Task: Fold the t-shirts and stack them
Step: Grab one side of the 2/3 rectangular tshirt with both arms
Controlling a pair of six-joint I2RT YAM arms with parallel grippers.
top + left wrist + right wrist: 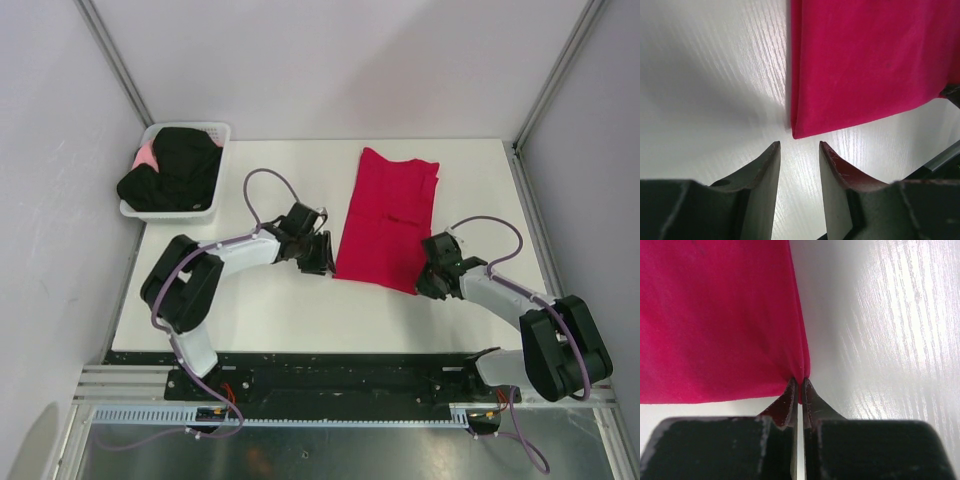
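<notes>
Fingers [785,407] of right gripper [799,383] clamped on near right corner of red t-shirt [385,215]; left gripper [799,144] fingers apart, just short of its near left corner, holding nothing. Risk: lopsided lift, folded layers skewed, from left pinch closing on bare table [250,310].

A folded shirt [385,222] lay on the table [270,310], one near corner between the right fingers [787,407], the other just ahead of the left fingers [762,175]. Well left of those, a basket [218,180] held more shirts [175,170].

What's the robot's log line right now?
left end effector: open, near red t-shirt | right end effector: shut on red t-shirt | black t-shirts: in basket
</notes>
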